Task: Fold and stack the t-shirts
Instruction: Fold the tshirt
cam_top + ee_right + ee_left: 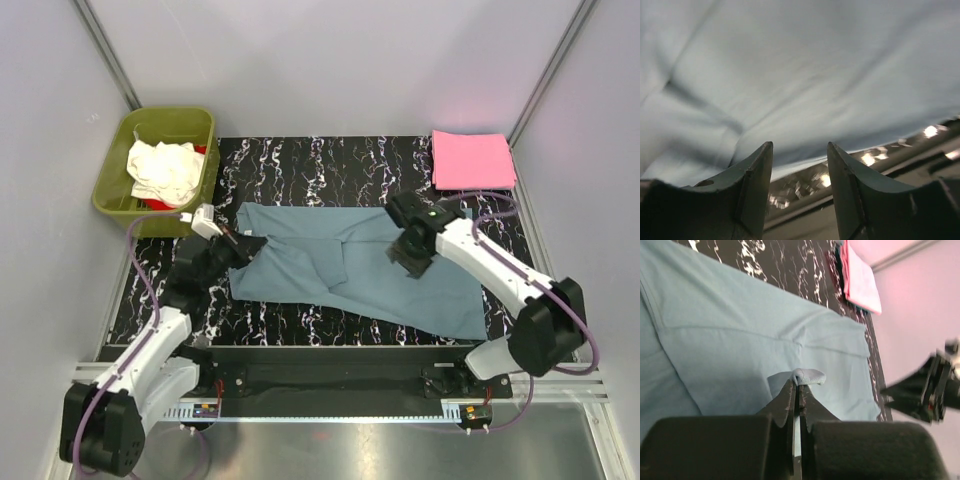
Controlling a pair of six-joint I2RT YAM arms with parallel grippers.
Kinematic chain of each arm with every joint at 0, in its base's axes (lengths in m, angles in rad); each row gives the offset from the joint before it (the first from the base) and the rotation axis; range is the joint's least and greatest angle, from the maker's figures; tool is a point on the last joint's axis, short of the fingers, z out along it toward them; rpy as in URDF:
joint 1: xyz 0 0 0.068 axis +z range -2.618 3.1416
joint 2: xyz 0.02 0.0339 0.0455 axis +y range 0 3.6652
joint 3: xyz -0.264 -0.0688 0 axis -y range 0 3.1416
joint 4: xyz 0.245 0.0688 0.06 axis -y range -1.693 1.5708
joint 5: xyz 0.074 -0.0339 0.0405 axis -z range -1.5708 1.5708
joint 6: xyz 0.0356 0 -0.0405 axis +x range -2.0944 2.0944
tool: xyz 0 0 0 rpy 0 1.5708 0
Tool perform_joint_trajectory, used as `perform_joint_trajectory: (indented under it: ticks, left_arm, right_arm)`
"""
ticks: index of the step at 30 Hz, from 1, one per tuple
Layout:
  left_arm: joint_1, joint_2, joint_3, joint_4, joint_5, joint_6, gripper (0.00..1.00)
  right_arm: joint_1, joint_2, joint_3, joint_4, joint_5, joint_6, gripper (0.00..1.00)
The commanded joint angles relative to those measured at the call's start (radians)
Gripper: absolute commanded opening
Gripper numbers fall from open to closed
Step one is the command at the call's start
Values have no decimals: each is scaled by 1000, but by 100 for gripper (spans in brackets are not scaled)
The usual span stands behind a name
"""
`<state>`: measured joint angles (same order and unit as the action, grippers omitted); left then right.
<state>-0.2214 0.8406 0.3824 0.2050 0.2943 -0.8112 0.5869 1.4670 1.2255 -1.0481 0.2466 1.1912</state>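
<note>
The large blue-grey t-shirt (350,268) lies spread across the black marbled mat (300,165). My left gripper (246,243) is shut on a pinch of its left edge; the left wrist view shows that fold of cloth (809,376) held between the closed fingertips. Over the shirt's right half my right gripper (407,262) stands open with nothing between its fingers (757,175); its wrist view has the blue-grey t-shirt (800,75) filling most of the frame. A folded pink t-shirt (472,160) rests at the back right. The cream-white t-shirt (165,170) and a bit of the red one (201,150) sit in the tub.
An olive-green plastic tub (200,190) stands at the back left, on the mat. White enclosure walls close in the sides and back. A metal rail (330,385) with the arm bases runs along the near edge.
</note>
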Motion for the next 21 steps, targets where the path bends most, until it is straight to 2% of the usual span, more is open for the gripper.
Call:
perform_joint_trajectory:
  ticks: [1,5,10,14,21]
  left_arm:
    - [1,82,67,97,-75,-29,0]
    - [2,192,116,168,-96,-55,0]
    - [19,354,185,255,-116,-109,0]
    - [57,481,282,306,-69,-151,0]
    - [122,644,380,339,-27,-164,0]
  right_arm:
    - [-119,-87,-119,-216,132,237,55]
    - [-232,-151,-181,-251,177,257,54]
    - [-311,-128,-230,-256,207,248,54]
    - [-331,-105,-280,-187,183,245,53]
    - [-335,-85,-282,-199,203,245,53]
